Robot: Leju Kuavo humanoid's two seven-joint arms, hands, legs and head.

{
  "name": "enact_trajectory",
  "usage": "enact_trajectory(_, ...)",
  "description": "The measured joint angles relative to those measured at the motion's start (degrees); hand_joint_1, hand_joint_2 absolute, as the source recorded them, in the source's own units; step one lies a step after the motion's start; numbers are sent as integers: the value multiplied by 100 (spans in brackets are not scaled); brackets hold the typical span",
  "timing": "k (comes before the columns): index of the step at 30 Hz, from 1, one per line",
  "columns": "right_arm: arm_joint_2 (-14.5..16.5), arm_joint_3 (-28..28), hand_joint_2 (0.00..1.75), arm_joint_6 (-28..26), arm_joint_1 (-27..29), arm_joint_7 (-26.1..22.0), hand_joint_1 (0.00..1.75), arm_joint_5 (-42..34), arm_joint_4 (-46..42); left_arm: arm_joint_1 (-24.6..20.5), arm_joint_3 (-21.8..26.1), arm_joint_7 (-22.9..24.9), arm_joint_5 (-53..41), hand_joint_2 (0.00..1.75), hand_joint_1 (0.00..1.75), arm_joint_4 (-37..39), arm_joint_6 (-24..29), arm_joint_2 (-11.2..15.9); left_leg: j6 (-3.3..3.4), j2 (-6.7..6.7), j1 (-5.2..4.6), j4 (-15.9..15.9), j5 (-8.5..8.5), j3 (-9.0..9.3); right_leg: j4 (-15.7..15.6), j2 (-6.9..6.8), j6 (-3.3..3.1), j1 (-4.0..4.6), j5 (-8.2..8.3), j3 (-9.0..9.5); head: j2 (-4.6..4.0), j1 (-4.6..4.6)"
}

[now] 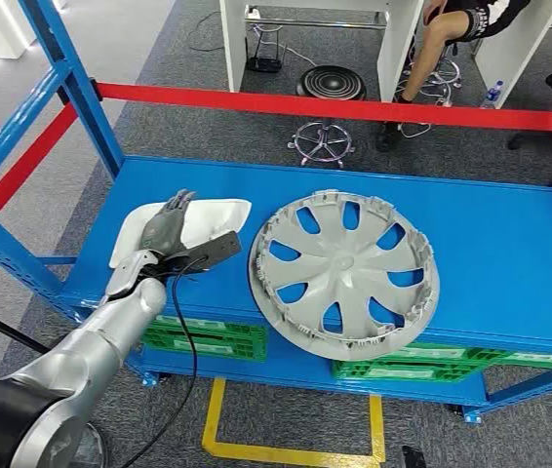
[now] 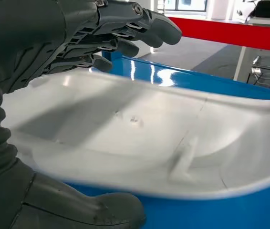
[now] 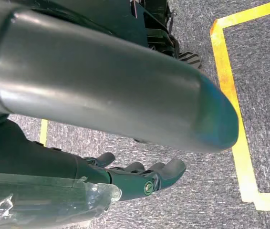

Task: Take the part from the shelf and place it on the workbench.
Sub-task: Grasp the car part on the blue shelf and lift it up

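L hand (image 1: 164,226) — fingers (image 2: 126,28) over white part (image 1: 211,219), shelf (image 1: 493,253)

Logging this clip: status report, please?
Left robot hand spread over white part, not gripping. Right robot hand hanging, empty. Part on blue shelf; hubcap alongside.

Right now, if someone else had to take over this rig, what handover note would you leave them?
Left hand: over the white part on the blue shelf, fingers above it and thumb below its edge in the left wrist view; a closed grip cannot be confirmed.
Right hand: hangs over the grey carpet, fingers spread, holding nothing.
The part lies flat on the shelf, apart from the grey hubcap to its right.
Done: the reach to the part.
Left: secure the grip, lift the part off, carry it to the workbench and set it down.
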Motion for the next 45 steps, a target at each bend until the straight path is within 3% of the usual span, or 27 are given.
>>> enact_trajectory(29,0,-4,0,0,-1,1,0,0,0,-125,-57,15,0,175,0,-33,-69,-98,0,0,0,0,0,0,0,0,0,0,0,0,0,-1)
enact_trajectory(45,0,-28,0,0,0,-10,0,0,0,30,-52,104,103,175,0,5,-56,-42,0,0,0,0,0,-1,0,-1,0,0,0,1,0,-1)
